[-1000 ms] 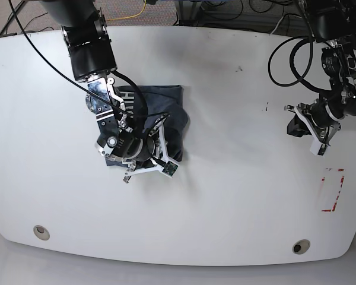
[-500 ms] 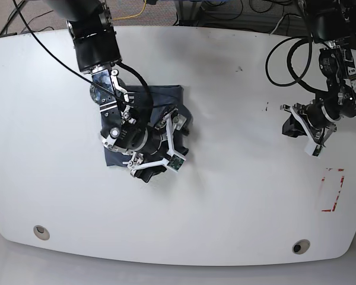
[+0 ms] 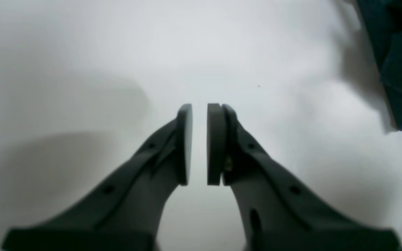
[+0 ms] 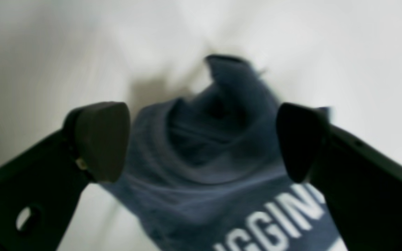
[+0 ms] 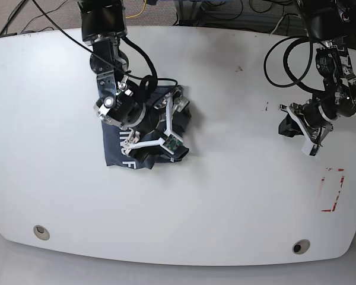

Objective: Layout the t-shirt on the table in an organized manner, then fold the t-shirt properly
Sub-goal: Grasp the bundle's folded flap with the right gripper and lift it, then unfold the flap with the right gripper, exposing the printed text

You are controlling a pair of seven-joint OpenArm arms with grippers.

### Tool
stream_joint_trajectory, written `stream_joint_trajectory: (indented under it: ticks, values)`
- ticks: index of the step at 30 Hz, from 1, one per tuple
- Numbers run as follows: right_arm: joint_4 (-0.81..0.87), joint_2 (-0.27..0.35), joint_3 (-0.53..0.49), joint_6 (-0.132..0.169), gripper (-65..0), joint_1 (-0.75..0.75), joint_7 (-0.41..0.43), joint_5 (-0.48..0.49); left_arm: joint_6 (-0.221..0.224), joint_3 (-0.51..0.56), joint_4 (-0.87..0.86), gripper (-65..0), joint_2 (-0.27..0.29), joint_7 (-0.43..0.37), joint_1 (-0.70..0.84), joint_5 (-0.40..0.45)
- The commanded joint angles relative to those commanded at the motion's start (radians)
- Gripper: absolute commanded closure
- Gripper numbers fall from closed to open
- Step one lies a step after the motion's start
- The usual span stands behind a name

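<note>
The dark slate-blue t-shirt (image 5: pixel 121 145) lies bunched on the white table (image 5: pixel 225 196), left of centre, with white lettering showing at its lower left. My right gripper (image 5: pixel 181 124) hovers over the shirt's right side. In the right wrist view this gripper (image 4: pixel 201 139) stands wide open, and the crumpled t-shirt (image 4: pixel 218 167) with its letters lies beyond the fingers. My left gripper (image 5: pixel 289 127) sits far right, away from the shirt. In the left wrist view its pads (image 3: pixel 216 143) are nearly together over bare table, nothing between them, and a t-shirt (image 3: pixel 400 66) edge shows top right.
Two round grey grommets (image 5: pixel 41 231) (image 5: pixel 301 246) sit near the front edge. A red-taped rectangle (image 5: pixel 332 190) marks the table at the right. Black cables (image 5: pixel 285 53) loop above the left arm. Dark specks (image 5: pixel 266 107) dot the table between the arms.
My right arm has swung toward the table's back, its gripper opening over the shirt. The shirt has shifted and its lettering now shows at lower left. The left arm edged slightly left.
</note>
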Motion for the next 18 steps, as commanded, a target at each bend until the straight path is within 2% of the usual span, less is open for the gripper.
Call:
stream_joint_trajectory:
  ticks: [4, 10, 12, 14, 15, 16, 18]
  values:
    - [-0.041, 0.002, -0.006, 0.000, -65.0, -0.002, 0.015, 0.000, 0.000, 0.002, -0.029, -6.4, 0.000, 0.000, -0.002, 0.000]
    - [-0.152, 0.028, -0.008, 0.000, -63.1, 0.000, 0.103, -0.002, 0.000, 0.002, -0.080, -6.4, 0.000, -0.002, -0.020, -0.002]
    - [-0.175, 0.035, -0.008, 0.000, -55.8, 0.002, 0.127, 0.000, 0.000, 0.002, -0.080, -6.4, 0.000, -0.002, -0.020, -0.002]
    - [-0.178, 0.043, -0.008, 0.000, -44.4, 0.000, 0.137, 0.000, 0.000, 0.002, -0.080, -6.4, 0.000, -0.002, -0.020, -0.002]
    - [-0.178, 0.046, -0.008, 0.000, -41.9, 0.000, 0.137, 0.000, 0.000, 0.002, -0.080, -6.4, 0.000, -0.002, -0.020, -0.002]
    - [-0.176, 0.051, -0.008, 0.000, -34.7, 0.000, 0.135, 0.000, 0.000, 0.002, -0.080, -6.4, 0.000, -0.002, -0.020, -0.002]
    - [-0.173, 0.052, -0.008, 0.000, -26.3, -0.002, 0.133, -0.002, 0.000, 0.002, -0.080, -6.4, 0.000, -0.002, -0.020, -0.002]
